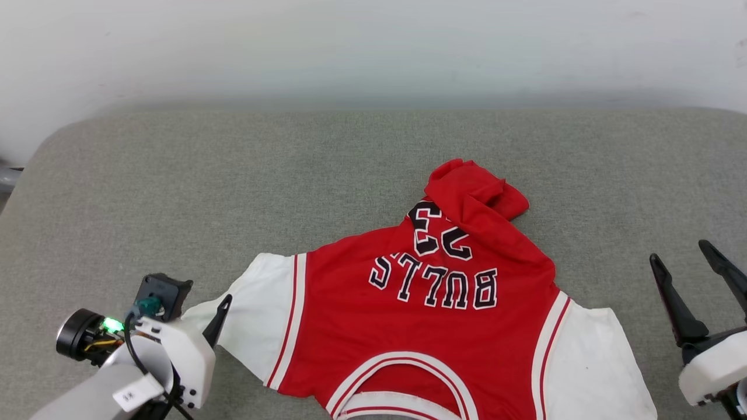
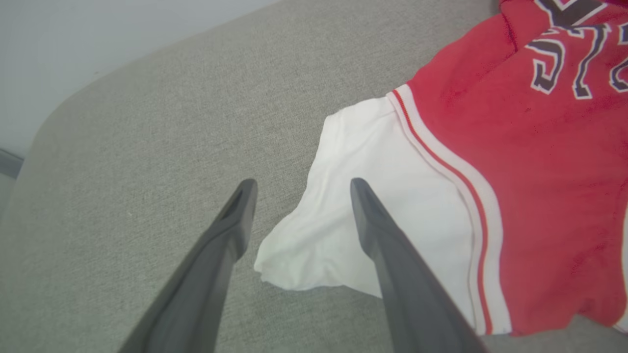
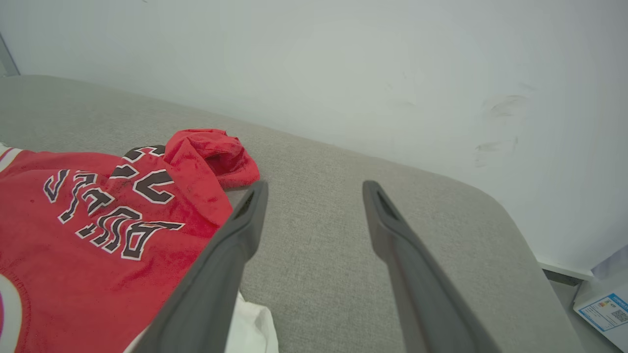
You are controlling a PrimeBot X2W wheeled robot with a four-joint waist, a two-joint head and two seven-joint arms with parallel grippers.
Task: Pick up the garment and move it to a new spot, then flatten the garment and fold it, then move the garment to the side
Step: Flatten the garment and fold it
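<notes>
Grey cushion, jersey sprawled by its front edge, hem bunched. Soft, floppy: pinch at the shoulders. Left gripper gapes over a white sleeve; right gripper wide, empty.

Soft, even light is covering the cushion; faint shadows are lying under the garment; wrist views are bowing at edges; the wall is blurring.

Obs: left gripper – two long matte dark-grey tapered fingers, recessed near tips. Glossy white wrist shell carries black cylindrical module, lit green LED, teal plug, black cable, white paper label. Right gripper – same fingers, rounded white housing
</notes>
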